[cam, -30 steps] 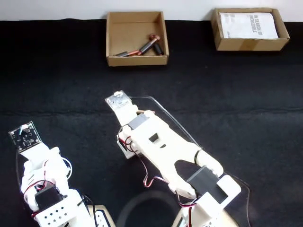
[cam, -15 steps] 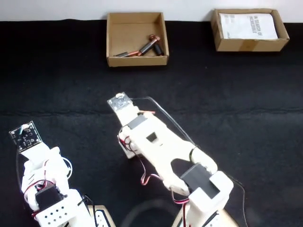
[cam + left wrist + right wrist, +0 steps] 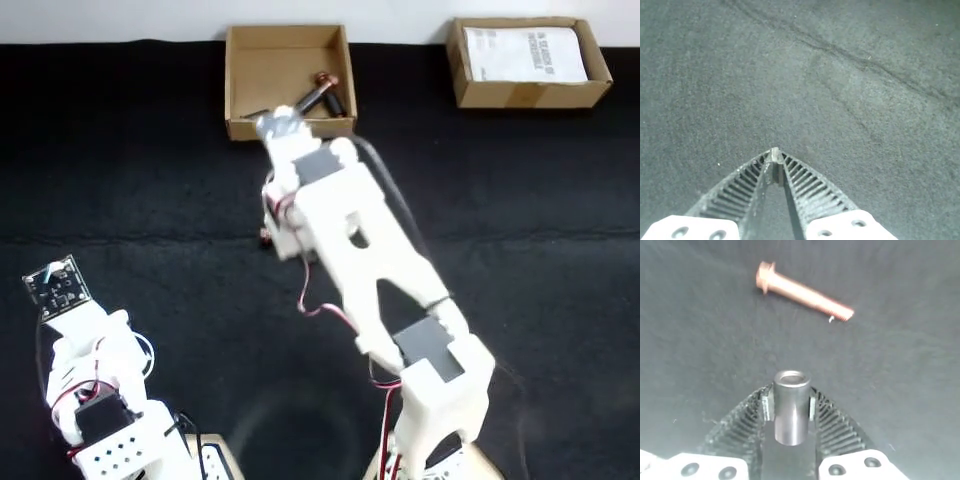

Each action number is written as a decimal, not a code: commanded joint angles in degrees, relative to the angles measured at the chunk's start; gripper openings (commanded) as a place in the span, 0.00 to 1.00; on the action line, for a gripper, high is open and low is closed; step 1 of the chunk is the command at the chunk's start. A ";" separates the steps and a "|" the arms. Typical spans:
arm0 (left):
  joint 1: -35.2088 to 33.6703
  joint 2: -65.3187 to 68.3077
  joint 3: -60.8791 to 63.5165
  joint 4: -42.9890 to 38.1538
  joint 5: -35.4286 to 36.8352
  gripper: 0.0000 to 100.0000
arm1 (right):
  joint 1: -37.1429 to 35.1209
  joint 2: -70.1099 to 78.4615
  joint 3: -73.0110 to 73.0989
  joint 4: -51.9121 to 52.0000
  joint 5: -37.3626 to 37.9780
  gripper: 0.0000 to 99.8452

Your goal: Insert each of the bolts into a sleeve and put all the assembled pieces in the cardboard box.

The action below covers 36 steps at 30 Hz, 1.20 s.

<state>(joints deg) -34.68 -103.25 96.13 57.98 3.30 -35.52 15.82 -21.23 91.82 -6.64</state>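
The left arm [image 3: 95, 390] sits at the near-left corner of the bench [image 3: 530, 250]. The left fingers [image 3: 747, 185] are pressed together at the tips, gripping nothing, over bare black cloth. At the far edge, left of the middle, the cardboard box [image 3: 250, 75] holds assembled pieces [image 3: 322, 95]. The right arm [image 3: 370, 260] stretches from the near edge toward that box. The right fingers [image 3: 740, 425] are clamped on a dark sleeve [image 3: 791, 410] with its open end forward. A copper bolt [image 3: 802, 290] lies flat on the cloth beyond the sleeve, apart from it — not yet inserted. A second box [image 3: 520, 92] holding a printed sheet stands at the far-right corner.
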 commanded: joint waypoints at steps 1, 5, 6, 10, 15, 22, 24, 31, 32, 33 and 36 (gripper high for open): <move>2.15 -0.40 0.92 0.09 0.18 0.01 | 2.59 -0.66 -18.68 9.54 -0.09 0.01; 5.67 -0.40 0.92 5.89 0.26 0.01 | 5.14 -8.22 -24.04 9.27 -0.09 0.01; 6.90 -0.40 0.92 8.09 0.26 0.01 | 5.14 -10.77 -23.43 9.27 0.00 0.01; 6.64 -0.40 0.48 10.11 0.09 0.01 | 5.41 -22.90 -16.57 9.27 -0.09 0.01; 7.87 -0.40 -7.34 12.22 0.09 0.01 | 5.41 -41.54 -2.59 9.27 -0.09 0.01; 18.15 3.03 -27.65 19.34 -1.76 0.01 | 5.58 -63.78 19.47 9.19 -0.09 0.01; 19.38 8.48 -33.71 20.22 -1.85 0.01 | 6.64 -68.70 25.36 9.19 -0.09 0.01; 25.54 38.11 -62.46 30.86 5.71 0.01 | 15.60 -80.75 37.93 9.19 0.09 0.01; 27.03 42.42 -66.24 32.53 8.09 0.01 | 16.22 -82.07 38.99 9.19 0.09 0.01; 28.79 46.73 -69.93 34.02 10.73 0.01 | 16.75 -83.47 40.13 9.19 0.09 0.01; 33.36 59.03 -77.85 36.75 18.64 0.01 | 17.63 -86.20 42.95 9.19 0.09 0.01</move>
<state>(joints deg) -5.76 -56.48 27.65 92.53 15.08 -19.52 -67.69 20.00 100.53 -6.64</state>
